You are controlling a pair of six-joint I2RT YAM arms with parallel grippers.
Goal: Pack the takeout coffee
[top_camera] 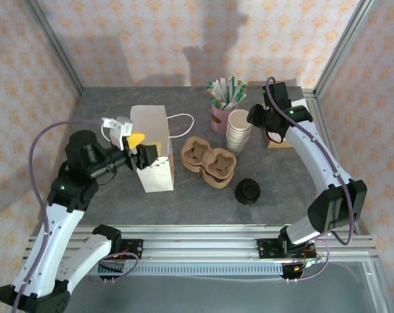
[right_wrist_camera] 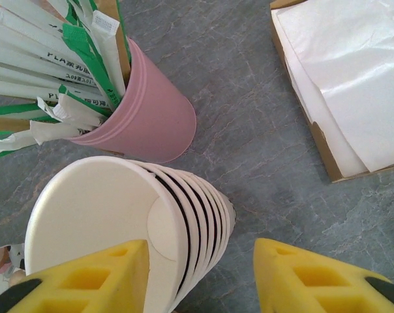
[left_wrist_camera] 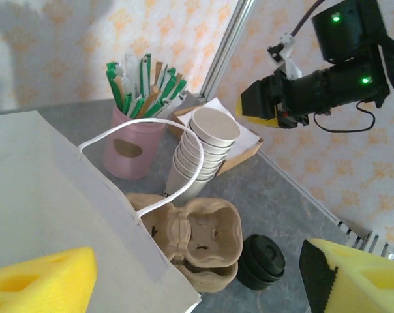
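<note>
Overhead, the left gripper (top_camera: 142,149) sat well left of the cup stack (top_camera: 239,130), jaws mostly open across the edge of a white paper bag (top_camera: 152,140). The left wrist view showed stacked pulp carriers (left_wrist_camera: 203,241), wells empty, left of the stack and nearer, and a black lid piece (left_wrist_camera: 262,261) in front of it. The right wrist view showed wrapped sticks filling the pink cup (right_wrist_camera: 148,114) just beside the stack. It also showed the right gripper (right_wrist_camera: 200,274) open over the stack's right edge and white sheets in the box (right_wrist_camera: 327,150) to its right. Where the takeout coffee stood could not be told.
</note>
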